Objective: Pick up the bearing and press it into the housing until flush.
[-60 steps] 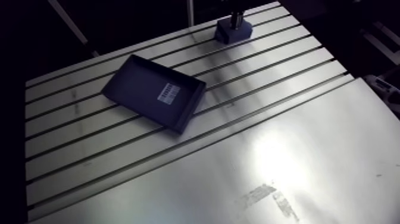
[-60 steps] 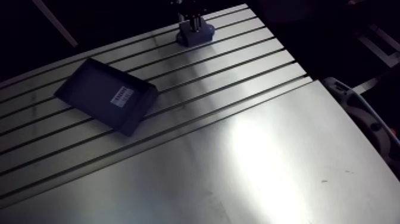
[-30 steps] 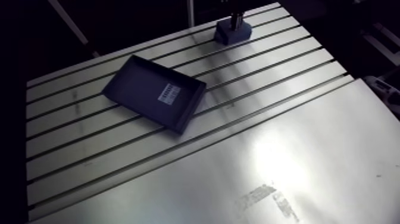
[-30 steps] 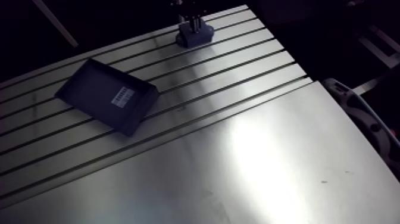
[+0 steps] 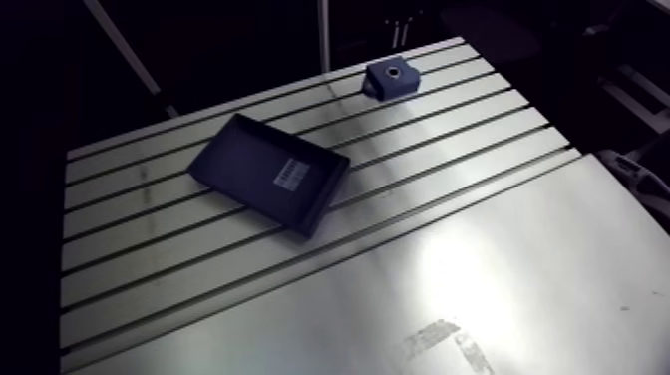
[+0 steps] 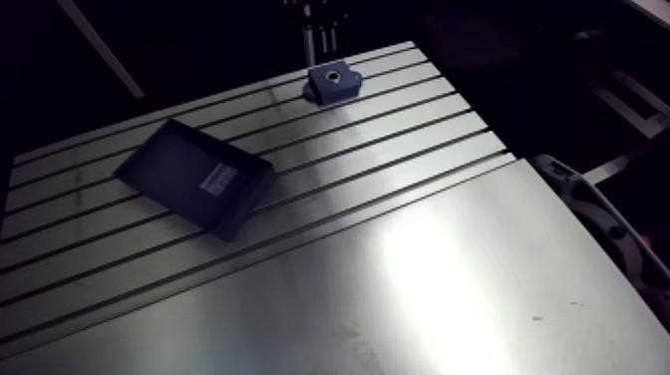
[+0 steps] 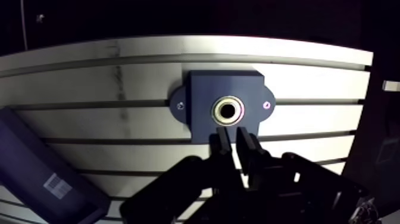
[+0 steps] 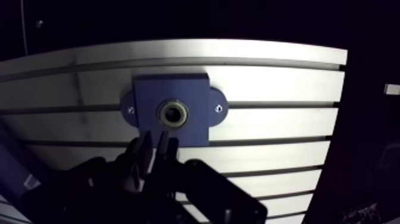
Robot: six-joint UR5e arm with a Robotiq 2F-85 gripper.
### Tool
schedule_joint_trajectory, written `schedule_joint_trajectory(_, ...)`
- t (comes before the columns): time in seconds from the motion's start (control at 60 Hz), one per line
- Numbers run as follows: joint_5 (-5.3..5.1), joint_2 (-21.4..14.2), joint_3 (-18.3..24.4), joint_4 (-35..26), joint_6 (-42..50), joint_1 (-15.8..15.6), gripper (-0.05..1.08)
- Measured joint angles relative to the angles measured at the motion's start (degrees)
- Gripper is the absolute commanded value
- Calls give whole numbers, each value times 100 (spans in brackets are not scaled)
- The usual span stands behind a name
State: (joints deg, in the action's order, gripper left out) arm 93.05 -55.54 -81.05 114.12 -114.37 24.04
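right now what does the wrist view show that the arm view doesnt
Only the wrist view: the end effector close up, its fingers a narrow gap apart with nothing between them, and the metal bearing sitting in the bore of the housing just ahead of them. Only the arm view: the whole dark tray with its white label, and the smooth plate beside the slotted table. Both: the blue housing, the slotted table, and at least a corner of the tray.
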Motion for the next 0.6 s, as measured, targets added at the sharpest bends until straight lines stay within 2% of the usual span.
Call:
schedule_joint_trajectory(0.25, -16, -365, 115, -722, 144, -85, 0)
schedule_joint_trajectory(0.6, -26, -840, 185, -1270, 548, -371, 1)
